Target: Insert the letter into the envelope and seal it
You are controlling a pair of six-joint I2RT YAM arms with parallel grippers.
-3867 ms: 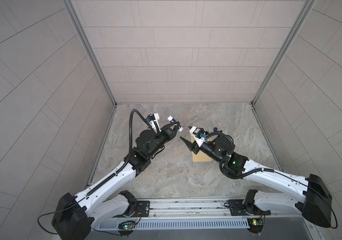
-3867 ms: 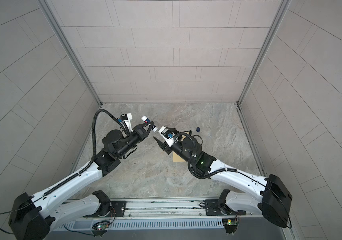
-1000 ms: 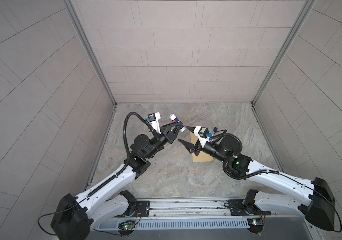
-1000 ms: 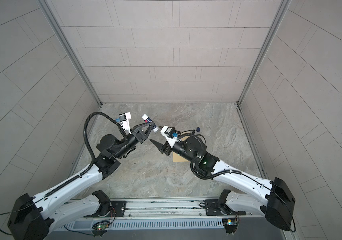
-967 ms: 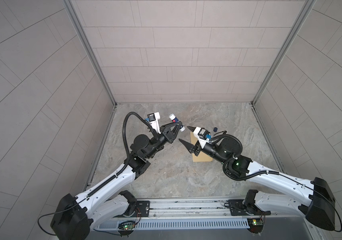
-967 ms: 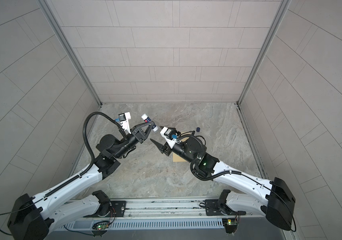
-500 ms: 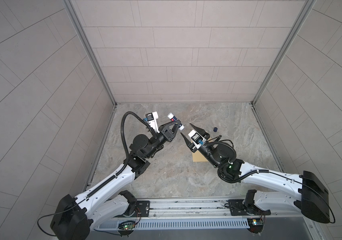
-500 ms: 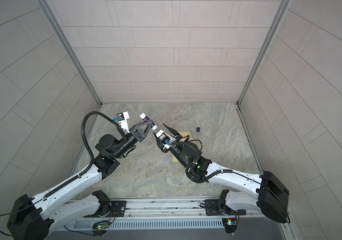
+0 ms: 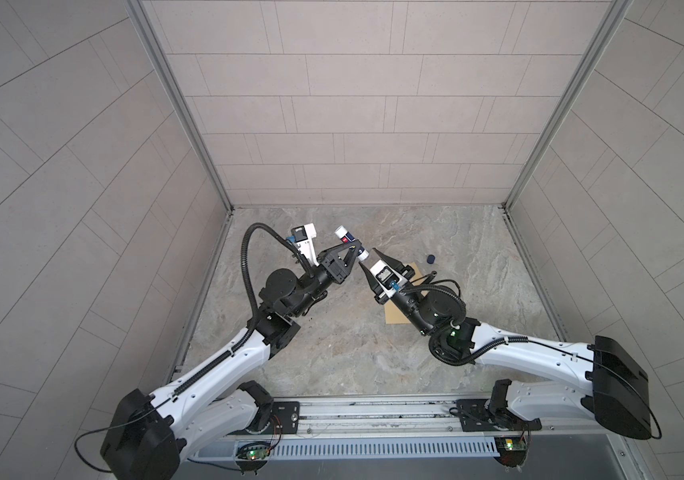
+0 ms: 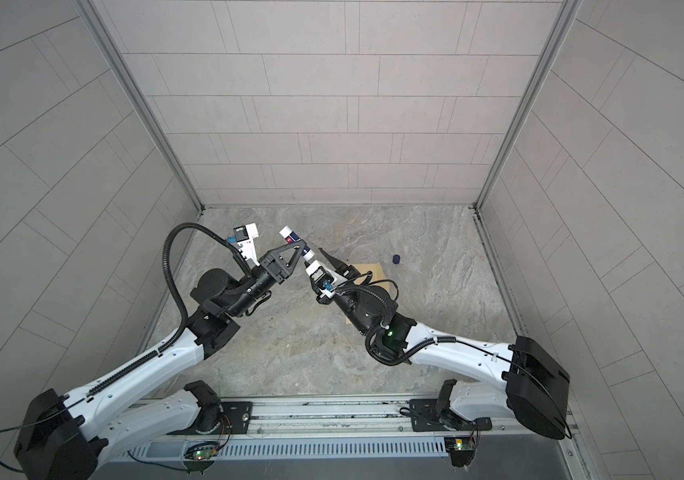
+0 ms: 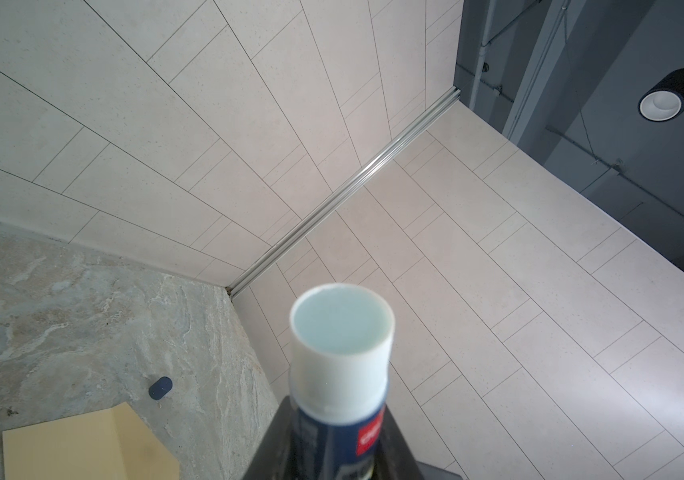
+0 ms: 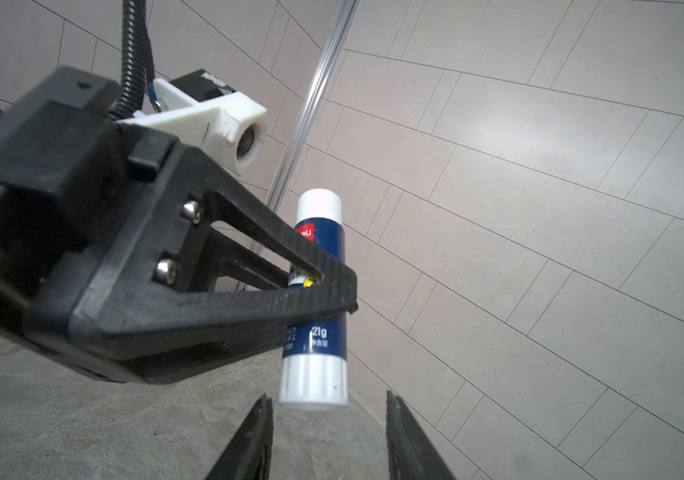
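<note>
Flat, plain yellow-tan envelope (image 11: 74, 449)

Up in the air over the middle of the table (image 9: 332, 353): a glue stick (image 9: 350, 248), tilted, gripped across its middle by the left pincer (image 9: 354, 250), in from the left. Right at the stick's lower end: the right pincer (image 9: 368, 257), in from the right, tips apart, one on each side of that end. Flat on the table, right of the stick and partly under the right arm (image 9: 435, 307): the envelope (image 9: 395, 323). Behind the envelope and a bit to its right, near but not touching: a small cap (image 9: 430, 259), also on the table.
</note>
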